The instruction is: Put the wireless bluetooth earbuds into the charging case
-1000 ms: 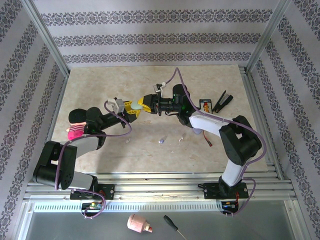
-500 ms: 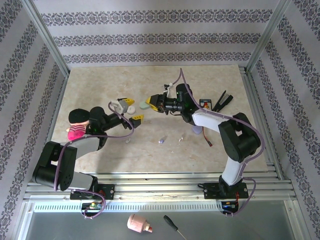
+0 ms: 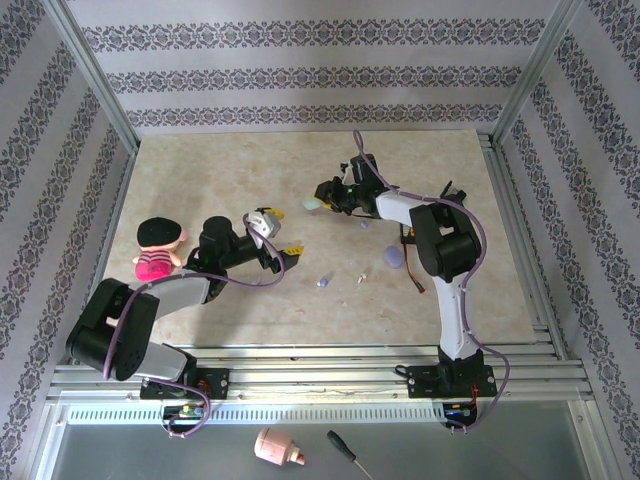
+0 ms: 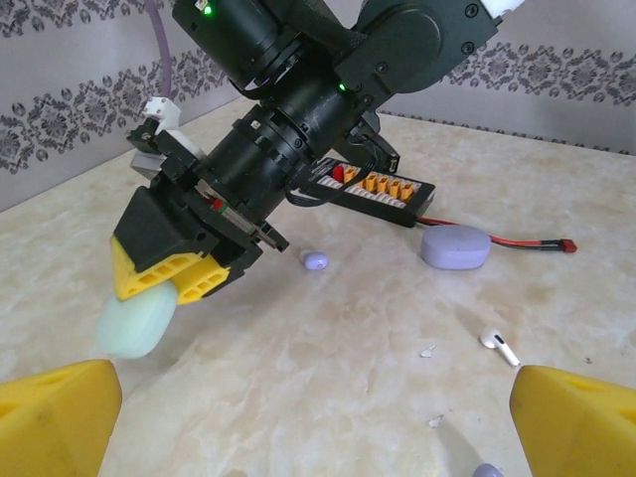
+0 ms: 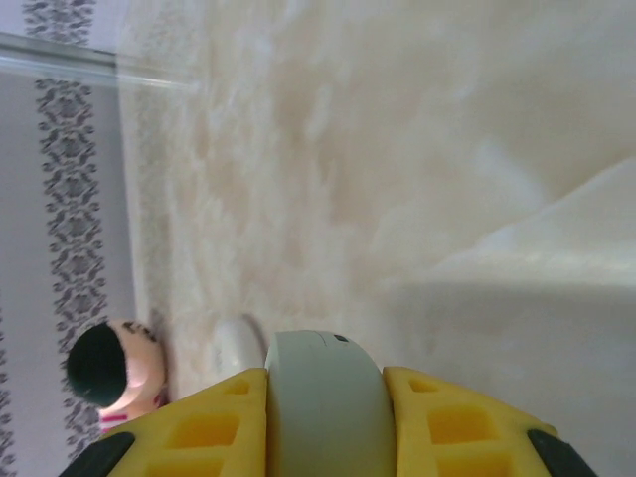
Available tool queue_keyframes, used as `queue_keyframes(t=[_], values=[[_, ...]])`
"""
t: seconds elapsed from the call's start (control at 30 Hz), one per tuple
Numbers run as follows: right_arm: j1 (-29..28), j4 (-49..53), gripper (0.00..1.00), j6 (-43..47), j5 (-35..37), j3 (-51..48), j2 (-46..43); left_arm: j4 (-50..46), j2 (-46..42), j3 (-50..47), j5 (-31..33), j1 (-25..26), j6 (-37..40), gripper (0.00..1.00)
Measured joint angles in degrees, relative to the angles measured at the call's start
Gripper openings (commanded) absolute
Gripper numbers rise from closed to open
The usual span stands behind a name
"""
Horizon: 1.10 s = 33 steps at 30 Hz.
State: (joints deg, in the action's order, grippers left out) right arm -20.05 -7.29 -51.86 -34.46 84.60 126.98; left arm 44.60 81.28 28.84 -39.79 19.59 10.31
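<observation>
Two risks: the right gripper (image 4: pixel 164 268) pinches the pale green case (image 4: pixel 136 323) near its end, so it could slip; the left gripper (image 4: pixel 318 422), spread and empty, might scatter the lilac earbud (image 4: pixel 314 260) and white earbud (image 4: pixel 497 346) on the table (image 4: pixel 248 348).

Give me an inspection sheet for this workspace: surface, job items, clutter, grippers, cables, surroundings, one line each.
Surface: beige marbled tabletop, few white specks.
Job's things: pale green pebble-shaped charging case in the right gripper; lilac charging case, shut, on the table; lilac earbud and white stemmed earbud lying loose.
Clutter: small doll with black hat; black board with orange connectors.
Grippers: left gripper open, empty; right gripper shut on the green case.
Cables: red wire by the board; lilac cable on the right arm.
Surroundings: patterned wallpaper walls, aluminium frame; black-handled screwdriver below the table edge.
</observation>
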Motion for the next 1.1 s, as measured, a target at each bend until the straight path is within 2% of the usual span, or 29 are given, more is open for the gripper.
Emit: queue_keyframes(t=[0.27, 0.47, 0.63, 0.7, 0.9, 1.1], values=[[3.8, 11.1, 0.32, 7.7, 4.1, 9.7, 4.8, -0.1, 3.6, 2.3, 2.0, 0.7, -0.5, 1.00], [5.4, 17.9, 0.41, 14.3, 7.3, 13.2, 5.2, -2.6, 4.3, 5.3, 5.2, 0.7, -1.5, 0.99], [6.8, 21.9, 0.55, 19.0, 11.1, 13.5, 5.2, -6.8, 4.3, 7.8, 9.9, 0.7, -1.5, 0.99], [7.2, 22.9, 0.65, 21.0, 12.6, 13.4, 4.6, -8.3, 4.3, 8.1, 11.8, 0.7, -1.6, 0.99], [8.0, 25.1, 0.83, 28.2, 19.1, 7.3, -3.8, -15.3, 4.3, 9.8, 17.3, 0.7, -1.9, 0.99], [7.5, 21.6, 0.89, 34.3, 23.6, -6.7, -18.9, -26.2, 5.6, 17.7, 26.9, 0.7, -5.2, 0.99]])
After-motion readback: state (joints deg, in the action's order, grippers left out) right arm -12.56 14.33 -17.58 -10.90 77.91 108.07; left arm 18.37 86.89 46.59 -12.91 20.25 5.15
